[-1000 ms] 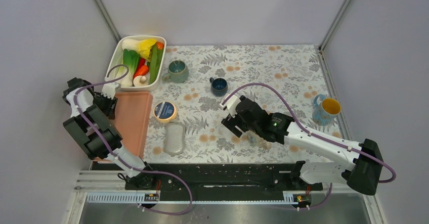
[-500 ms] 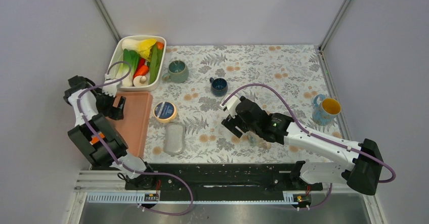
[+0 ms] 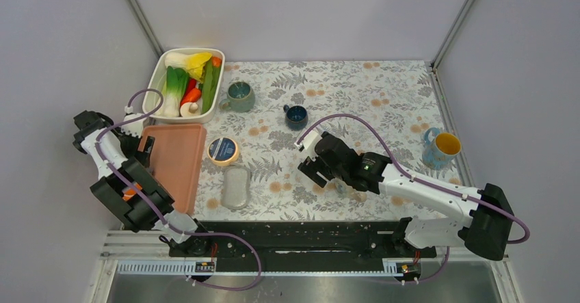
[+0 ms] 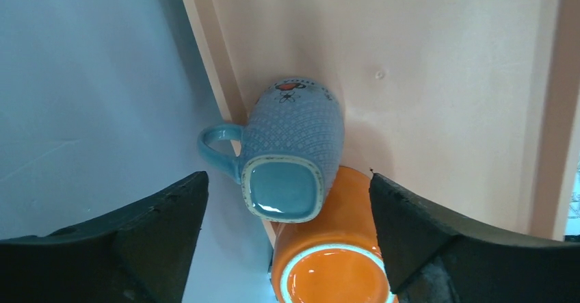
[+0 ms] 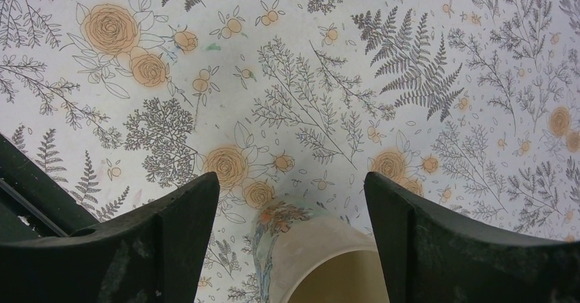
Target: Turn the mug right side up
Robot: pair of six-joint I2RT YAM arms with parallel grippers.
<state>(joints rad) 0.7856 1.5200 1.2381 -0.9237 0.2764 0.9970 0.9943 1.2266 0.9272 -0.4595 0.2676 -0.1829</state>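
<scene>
L gripper (image 4: 286,183) open over tipped blue mug (image 4: 295,135); closing may knock touching orange mug (image 4: 335,279), so both slide off tray (image 4: 438,77) edge.

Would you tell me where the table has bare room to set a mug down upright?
The floral cloth is bare at the far side between the dark blue cup and the yellow-lined mug. The middle of the pink tray is bare too. Crowded: around the vegetable bin and green mug.
</scene>
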